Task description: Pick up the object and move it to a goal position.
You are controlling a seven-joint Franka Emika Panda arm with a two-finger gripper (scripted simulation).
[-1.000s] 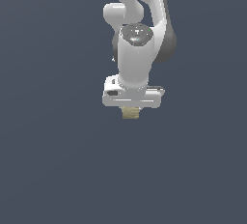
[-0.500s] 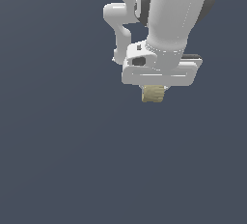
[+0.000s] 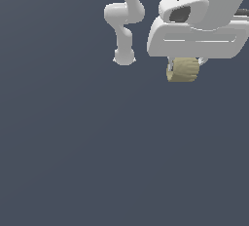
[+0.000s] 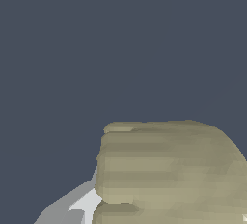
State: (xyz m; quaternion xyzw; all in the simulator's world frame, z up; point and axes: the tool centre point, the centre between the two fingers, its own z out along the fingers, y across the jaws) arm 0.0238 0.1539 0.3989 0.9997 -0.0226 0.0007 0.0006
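Observation:
The object (image 3: 184, 69) is a small tan stubby block with rounded edges and faint ridges. It hangs just below the wide white hand of my gripper (image 3: 184, 68) at the upper right of the exterior view. The gripper is shut on it and holds it in the air. The fingers are mostly hidden behind the block. In the wrist view the block (image 4: 169, 170) fills the near part of the picture, with a bit of a grey-white finger (image 4: 79, 206) beside it.
The white arm's links and base (image 3: 124, 20) stand behind, left of the gripper in the exterior view. All around is a plain dark grey-blue ground (image 3: 97, 147). No goal marker shows.
The gripper with the block in it has moved toward the exterior view's right and closer to the camera, so it looks larger now. The block stays in the grip.

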